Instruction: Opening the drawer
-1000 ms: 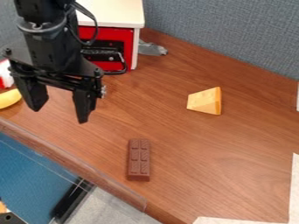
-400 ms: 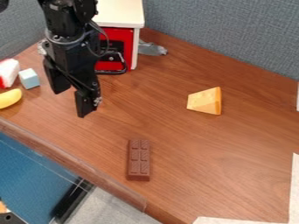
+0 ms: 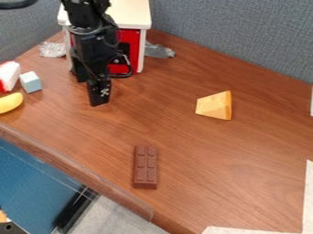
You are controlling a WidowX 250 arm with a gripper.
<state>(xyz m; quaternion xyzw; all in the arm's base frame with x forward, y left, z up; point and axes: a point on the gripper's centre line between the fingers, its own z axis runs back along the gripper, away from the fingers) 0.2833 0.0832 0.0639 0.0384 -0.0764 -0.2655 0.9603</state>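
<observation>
Two fingers of my gripper (image 3: 90, 92) hung spread apart — released — in front of the red drawer (image 3: 134, 40) with its black handle (image 3: 124, 75), beneath the cabinet's pale top (image 3: 129, 13).

Wood-grain desk (image 3: 183, 141) with its front edge running diagonally from the left side to the bottom. Behind it, a grey-blue fabric partition (image 3: 238, 39); similar fabric at upper left. Lower left, beyond the edge: a blue surface (image 3: 34, 176), a black strip (image 3: 74, 208) and pale grey floor (image 3: 116, 218).
</observation>
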